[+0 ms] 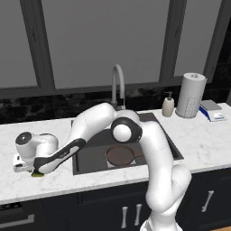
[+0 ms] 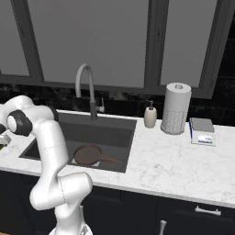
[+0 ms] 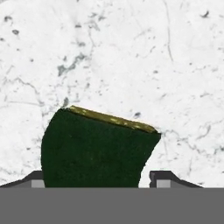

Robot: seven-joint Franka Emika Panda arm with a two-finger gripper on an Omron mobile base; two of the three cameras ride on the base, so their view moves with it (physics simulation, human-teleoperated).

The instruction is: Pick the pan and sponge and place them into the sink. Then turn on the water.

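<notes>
Writing cannot be read on any item; the small boxed device [image 2: 202,131] at the right of the right base view carries a blue-and-white panel too small to make out.

Sponge [image 3: 98,148]: shown in the lower centre of the hand view, lying on the white marbled surface [image 3: 131,52], dark green face toward the camera, with a yellowish layer along its upper edge. That edge is tilted, running from upper left down to lower right. Which way the long axis runs cannot be told. In the left base view a green sliver [image 1: 38,174] is seen at the lower left, under the hand.

End effector [image 3: 98,177]: the two dark fingertips are placed on either side of the sponge, one at each lower corner, jaws spread about as wide as the sponge. Whether the fingertips press on it cannot be told.

Pan [image 1: 120,155]: seated in the sink [image 1: 90,158], its handle pointing toward the right of the left base view. The faucet [image 1: 118,85] is shown behind the basin, with a soap bottle [image 1: 168,105] and a paper-towel roll [image 1: 191,95] further right.
</notes>
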